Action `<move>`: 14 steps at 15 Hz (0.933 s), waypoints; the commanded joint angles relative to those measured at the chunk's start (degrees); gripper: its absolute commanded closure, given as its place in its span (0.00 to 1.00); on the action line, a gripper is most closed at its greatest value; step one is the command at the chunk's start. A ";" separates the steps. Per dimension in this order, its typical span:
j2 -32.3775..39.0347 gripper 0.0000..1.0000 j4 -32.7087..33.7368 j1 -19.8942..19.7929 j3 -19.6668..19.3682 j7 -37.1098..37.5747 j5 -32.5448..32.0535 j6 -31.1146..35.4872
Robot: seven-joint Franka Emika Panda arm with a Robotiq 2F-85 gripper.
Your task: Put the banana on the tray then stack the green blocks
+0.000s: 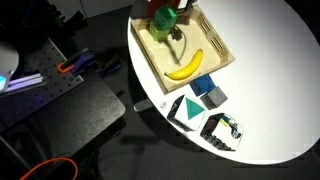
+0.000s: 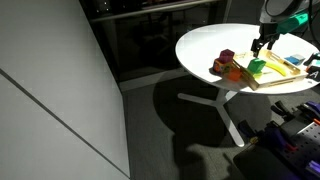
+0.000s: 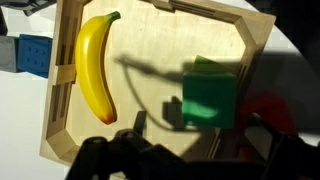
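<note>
The banana [image 3: 95, 65] lies on the floor of the wooden tray [image 3: 150, 35], along its left side in the wrist view. It also shows in an exterior view [image 1: 185, 67]. A bright green block [image 3: 210, 105] sits in the tray, with a paler green face [image 3: 212, 66] at its far edge. I cannot tell whether that is a second block. My gripper [image 3: 195, 128] hovers above the green block [image 2: 257, 67], fingers spread wide to either side of it and holding nothing. In an exterior view the gripper [image 1: 165, 15] covers the tray's far end.
Blue-grey blocks [image 1: 207, 90] and a white cube with a dark green triangle [image 1: 185, 110] on it lie on the white round table [image 1: 270, 60] beside the tray. A black-and-white object [image 1: 225, 128] sits near the table edge. Red and orange pieces [image 2: 228, 65] stand by the tray.
</note>
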 commanded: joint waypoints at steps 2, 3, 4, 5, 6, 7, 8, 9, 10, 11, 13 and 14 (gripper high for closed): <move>-5.36 0.00 -3.22 -1.10 0.33 -6.21 2.16 -5.84; -6.24 0.00 -3.54 -1.07 0.31 -6.49 2.43 -7.49; -7.04 0.00 -3.73 -1.02 0.36 -7.08 2.88 -9.17; -7.83 0.00 -3.81 -0.77 0.30 -6.01 3.02 -10.85; -8.54 0.00 -3.75 -0.54 0.33 -5.30 3.21 -13.09; -9.28 0.00 -3.76 -0.35 0.42 -4.63 3.48 -15.09; -10.05 0.00 -3.76 -0.19 0.54 -4.29 3.89 -17.23; -10.88 0.00 -3.76 0.00 0.71 -4.03 4.43 -19.43; -11.69 0.00 -3.79 0.18 0.88 -3.89 5.03 -21.40; -12.58 0.00 -3.90 0.35 1.07 -3.58 5.56 -23.08; -14.63 0.00 -4.59 0.64 1.37 -3.06 6.08 -25.01; -16.33 0.00 -5.53 0.69 1.43 -2.82 6.21 -25.12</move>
